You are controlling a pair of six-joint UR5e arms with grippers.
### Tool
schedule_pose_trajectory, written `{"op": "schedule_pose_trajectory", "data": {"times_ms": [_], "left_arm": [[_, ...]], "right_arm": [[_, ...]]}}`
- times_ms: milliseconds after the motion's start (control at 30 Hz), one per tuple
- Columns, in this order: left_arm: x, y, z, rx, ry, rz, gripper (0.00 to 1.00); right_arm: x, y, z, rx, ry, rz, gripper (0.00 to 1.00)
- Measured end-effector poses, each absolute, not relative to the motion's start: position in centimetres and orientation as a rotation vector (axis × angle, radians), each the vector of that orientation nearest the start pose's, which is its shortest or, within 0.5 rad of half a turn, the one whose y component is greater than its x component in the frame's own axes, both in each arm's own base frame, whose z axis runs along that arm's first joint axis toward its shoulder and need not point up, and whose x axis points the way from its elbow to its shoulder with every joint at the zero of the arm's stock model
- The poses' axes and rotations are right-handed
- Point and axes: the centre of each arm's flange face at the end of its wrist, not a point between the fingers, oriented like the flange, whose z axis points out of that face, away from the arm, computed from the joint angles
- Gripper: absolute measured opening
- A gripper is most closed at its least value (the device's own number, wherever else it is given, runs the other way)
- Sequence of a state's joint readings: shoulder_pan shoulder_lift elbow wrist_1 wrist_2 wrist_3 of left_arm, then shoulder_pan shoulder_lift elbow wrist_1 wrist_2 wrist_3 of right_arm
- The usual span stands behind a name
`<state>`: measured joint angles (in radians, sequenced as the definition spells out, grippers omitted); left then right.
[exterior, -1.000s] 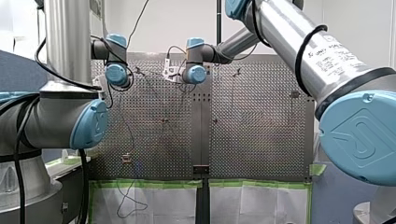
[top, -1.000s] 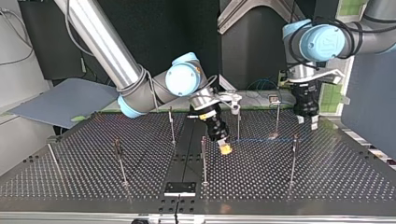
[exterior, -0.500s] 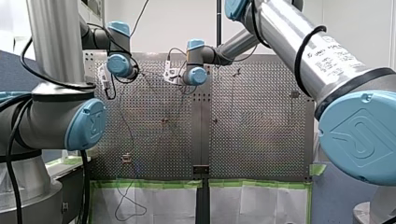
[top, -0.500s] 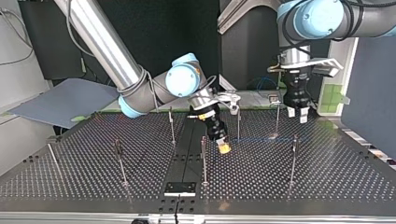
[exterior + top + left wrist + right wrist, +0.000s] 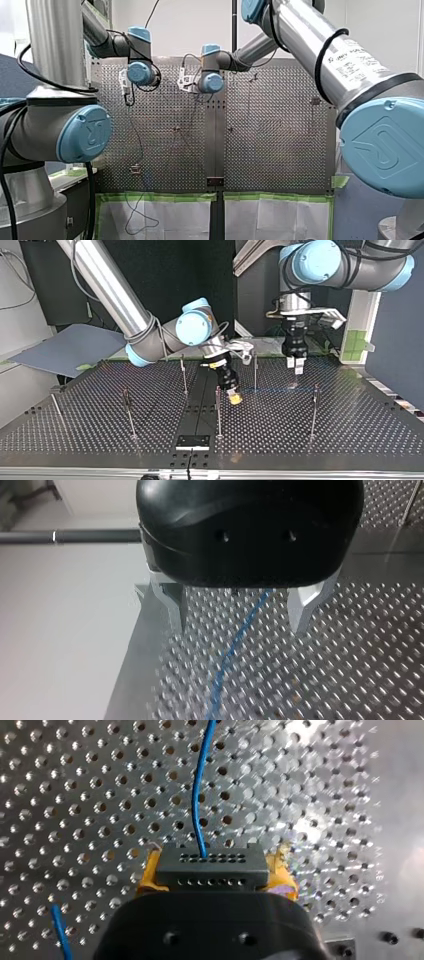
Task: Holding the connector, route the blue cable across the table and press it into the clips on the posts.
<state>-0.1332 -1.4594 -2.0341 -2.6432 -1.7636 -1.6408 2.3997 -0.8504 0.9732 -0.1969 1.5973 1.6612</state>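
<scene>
Just above table edge [image 5: 143, 650], left hand [image 5: 239, 626]

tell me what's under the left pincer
The blue cable runs over the perforated table beneath my open left pincer, between its fingers, untouched. Where it continues behind the pincer body is covered.

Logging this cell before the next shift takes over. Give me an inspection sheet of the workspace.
Surface: perforated metal table, thin metal posts standing.
Job's things: black multi-hole connector; thin blue cable leaves it; clipped or not, cannot tell.
Clutter: nothing seen.
End effectors: my right end effector shut on connector, yellow pads; my left end effector open above the cable.
Cables: black cable around my right arm.
Surroundings: grey-blue sheet, green tape.
</scene>
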Motion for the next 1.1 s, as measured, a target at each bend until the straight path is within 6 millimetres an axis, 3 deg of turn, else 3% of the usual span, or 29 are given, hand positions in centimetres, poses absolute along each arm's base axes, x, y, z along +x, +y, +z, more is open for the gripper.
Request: {"op": "schedule_pose_trajectory", "data": {"times_ms": [267,633,1100], "left_arm": [[43.1,-18.4,37.4,-0.075,1.388,0.02,1.0],[47.0,-17.7,37.6,-0.095,1.385,0.131,1.0],[52.0,-17.9,36.5,-0.099,1.403,0.136,1.0]], "right_arm": [[65.8,-43.1,33.9,-2.323,1.075,-2.584,0.0],[65.7,-43.2,33.9,-2.323,1.077,-2.585,0.0],[65.5,-43.7,33.9,-2.319,1.086,-2.594,0.0]]}}
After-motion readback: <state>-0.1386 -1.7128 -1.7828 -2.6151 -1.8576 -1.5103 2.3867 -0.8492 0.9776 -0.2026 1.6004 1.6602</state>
